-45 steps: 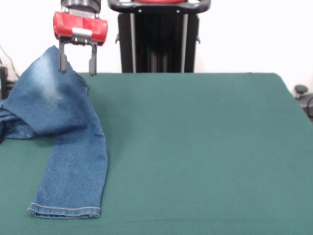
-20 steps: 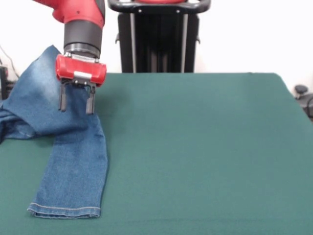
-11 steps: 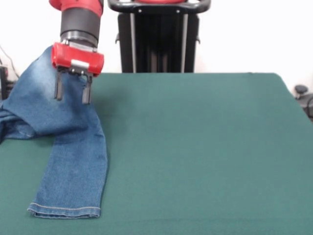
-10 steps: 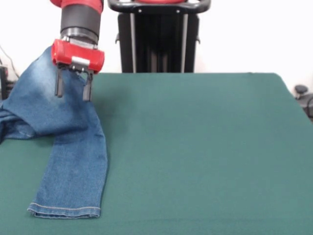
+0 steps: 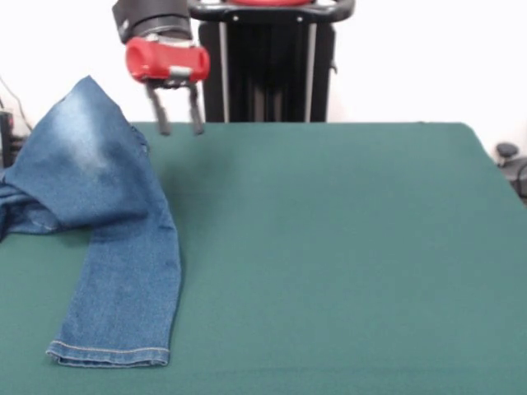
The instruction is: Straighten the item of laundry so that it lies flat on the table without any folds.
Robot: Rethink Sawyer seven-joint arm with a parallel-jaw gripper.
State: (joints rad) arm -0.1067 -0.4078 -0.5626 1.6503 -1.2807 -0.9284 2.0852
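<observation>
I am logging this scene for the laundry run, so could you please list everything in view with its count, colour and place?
jeans: one pair, blue denim with a faded pale patch, at the table's left side, bunched and folded at the top, one hemmed leg lying toward the near edge.
table: one, dark green top, filling most of the view.
dark object: one, black, beyond the table's right edge; too small to identify.
pedestal: one, black, behind the table's far edge.
end effector: one, red body with dark fingers, open, empty, above the table right of the jeans.

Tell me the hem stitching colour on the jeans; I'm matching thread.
Orange-tan, along the hem of the jeans, in the front view.
</observation>
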